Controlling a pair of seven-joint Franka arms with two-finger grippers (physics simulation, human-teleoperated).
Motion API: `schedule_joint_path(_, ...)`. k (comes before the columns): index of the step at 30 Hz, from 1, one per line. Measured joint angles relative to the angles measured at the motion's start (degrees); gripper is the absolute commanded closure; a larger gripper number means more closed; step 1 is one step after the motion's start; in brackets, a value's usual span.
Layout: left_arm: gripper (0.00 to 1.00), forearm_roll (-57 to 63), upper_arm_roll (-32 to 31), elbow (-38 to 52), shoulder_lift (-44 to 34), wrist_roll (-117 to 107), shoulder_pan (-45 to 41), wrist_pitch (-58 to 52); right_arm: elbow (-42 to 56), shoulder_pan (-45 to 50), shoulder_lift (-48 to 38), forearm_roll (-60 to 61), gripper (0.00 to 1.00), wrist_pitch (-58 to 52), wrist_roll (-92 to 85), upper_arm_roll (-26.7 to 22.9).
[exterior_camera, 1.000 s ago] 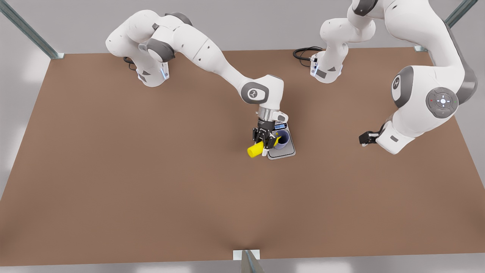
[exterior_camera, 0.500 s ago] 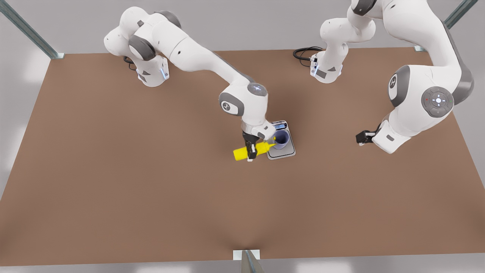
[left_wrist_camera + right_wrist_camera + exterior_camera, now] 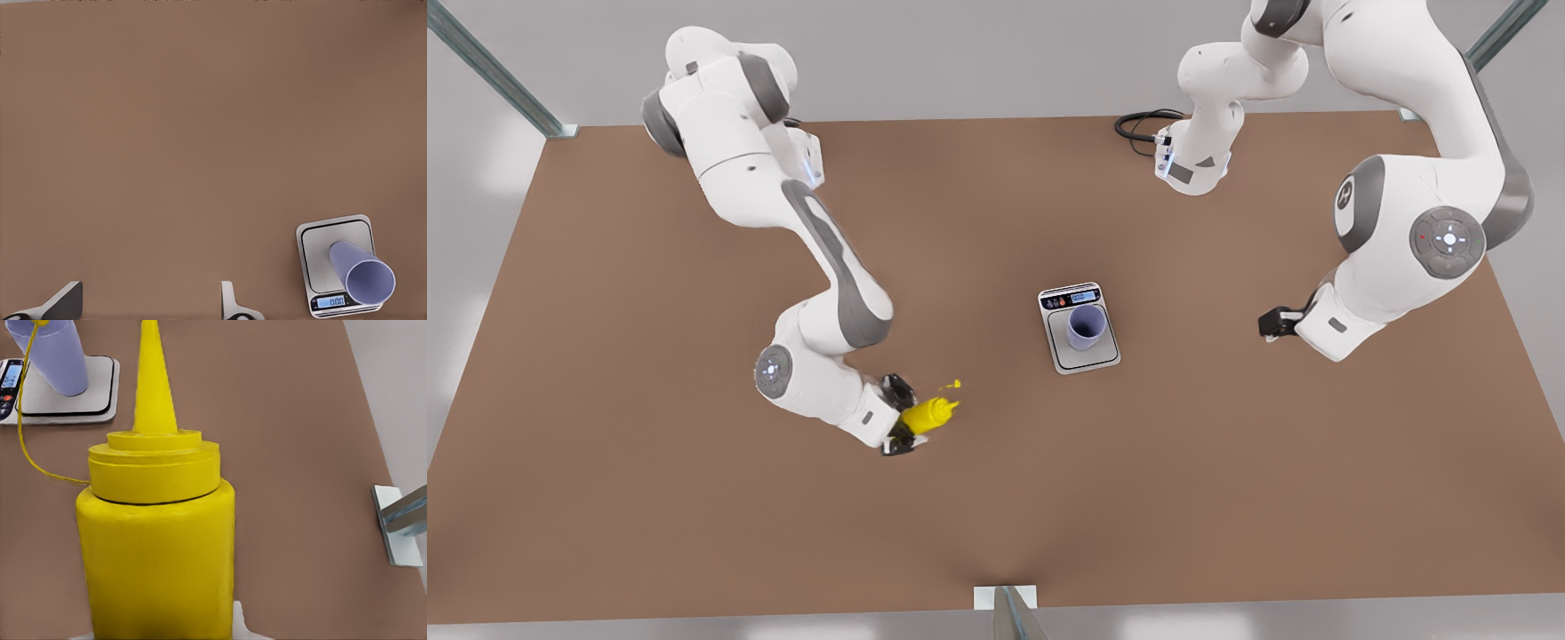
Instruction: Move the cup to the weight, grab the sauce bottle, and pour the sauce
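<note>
The lavender-blue cup point(image 3: 1086, 326) stands upright on the weight point(image 3: 1098, 354), a silver scale with a blue display, near the table's middle. My right gripper point(image 3: 903, 418), on the arm at the front view's left, is shut on the yellow sauce bottle point(image 3: 929, 413), well to the front view's left of the weight. The right wrist view has the sauce bottle point(image 3: 157, 547) close up, its nozzle pointing toward the cup point(image 3: 57, 357) and weight point(image 3: 100, 393); a thin yellow strand point(image 3: 20, 433) trails from it. My left gripper point(image 3: 1272, 322) waits open at the front view's right, and its view looks toward the cup point(image 3: 363, 273) on the weight point(image 3: 320, 253).
Both arm bases stand at the table's far edge, with a black cable point(image 3: 1138, 124) beside the one on the front view's right. A metal bracket point(image 3: 1005, 600) sits at the near edge. Bare brown tabletop surrounds the weight.
The right arm swung the sauce bottle away from over the cup, toward the front view's left and the near edge. The left arm barely shifted.
</note>
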Motion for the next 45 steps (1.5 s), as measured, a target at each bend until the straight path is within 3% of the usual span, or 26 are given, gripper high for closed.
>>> schedule_joint_path(3,0.0,0.0,0.0,0.1,0.0,0.0,0.0,0.0,-3.7,-12.6,0.3,1.5,0.39,-0.4,-4.8,11.6)
schedule_joint_path(6,0.0,0.1,0.0,0.0,0.1,0.0,0.0,0.1,-10.1,-28.3,1.9,1.6,0.39,-0.4,-6.5,26.8)
schedule_joint_path(10,0.0,0.1,0.0,0.0,0.2,0.0,0.0,0.1,-13.0,-38.0,7.1,1.7,0.39,-1.9,-12.9,34.7)
schedule_joint_path(17,0.0,0.1,0.0,0.0,0.2,0.0,0.0,0.1,-16.8,-45.5,10.6,7.9,0.39,-10.2,-30.8,34.9)
schedule_joint_path(23,0.0,0.2,0.0,0.0,0.7,0.0,0.0,0.3,-17.4,-45.0,13.3,17.2,0.39,-17.2,-43.9,27.1)
schedule_joint_path(40,0.0,0.2,0.0,0.0,0.7,0.0,0.0,0.3,-16.6,-45.0,18.2,19.3,0.37,-18.6,-47.3,26.3)
schedule_joint_path(42,0.0,0.2,0.0,0.0,0.7,0.0,0.0,0.3,-16.6,-45.0,18.5,19.3,0.33,-18.5,-47.3,26.3)
schedule_joint_path(43,0.0,0.2,0.0,0.0,0.7,0.0,-0.1,0.3,-16.7,-45.0,18.5,19.3,0.26,-18.5,-47.2,26.3)
schedule_joint_path(44,0.0,0.2,0.0,0.0,0.7,0.0,-0.1,0.3,-16.6,-45.1,18.5,19.3,0.12,-18.5,-47.1,26.3)
schedule_joint_path(45,0.0,0.2,0.0,0.0,0.7,0.0,-0.1,0.3,-16.6,-45.1,18.5,19.3,0.12,-18.6,-47.1,26.3)
